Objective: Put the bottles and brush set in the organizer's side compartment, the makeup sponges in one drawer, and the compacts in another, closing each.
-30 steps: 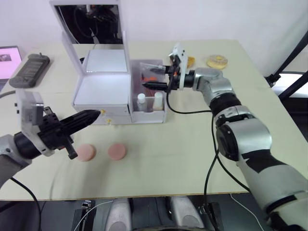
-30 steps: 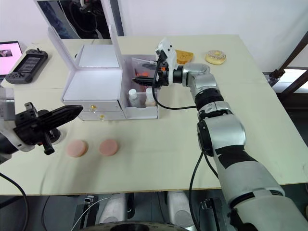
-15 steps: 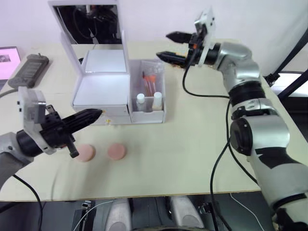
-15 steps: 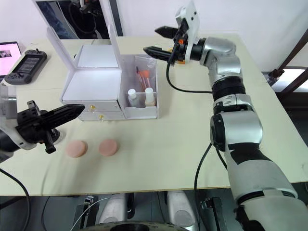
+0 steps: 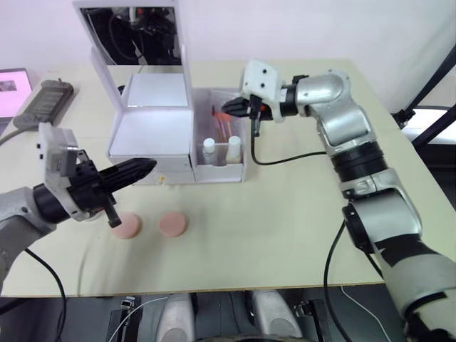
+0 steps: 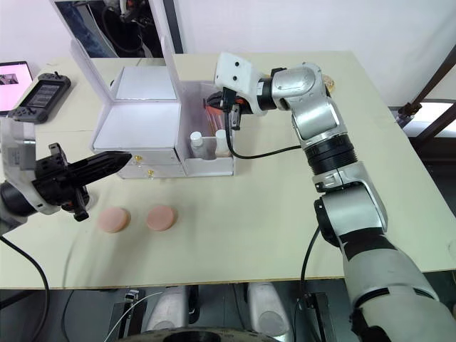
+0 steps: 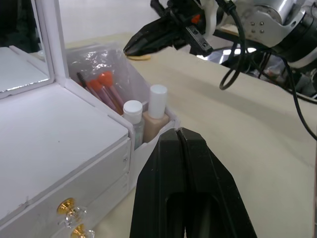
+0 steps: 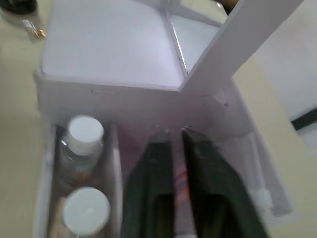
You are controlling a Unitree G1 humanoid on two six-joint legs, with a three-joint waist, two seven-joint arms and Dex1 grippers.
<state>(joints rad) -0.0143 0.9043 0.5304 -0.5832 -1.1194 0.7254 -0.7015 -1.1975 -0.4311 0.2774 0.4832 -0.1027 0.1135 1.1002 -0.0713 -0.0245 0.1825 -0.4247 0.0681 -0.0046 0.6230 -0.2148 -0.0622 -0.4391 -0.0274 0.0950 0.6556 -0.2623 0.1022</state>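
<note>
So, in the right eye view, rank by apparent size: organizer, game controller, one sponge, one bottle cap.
1. Organizer
2. Game controller
3. Sponge
4. Bottle cap

The controller lies farther from the camera, so its true size may be understated.

We see the left pincer (image 5: 146, 167) at mid-left of the head view, its arm entering from the lower-left edge, black fingers (image 7: 183, 163) pressed together and aimed rightward. The right arm bends in from the lower right, its pincer (image 5: 229, 107) at upper centre, fingers (image 8: 153, 173) nearly together with a slim gap, pointing left.
</note>
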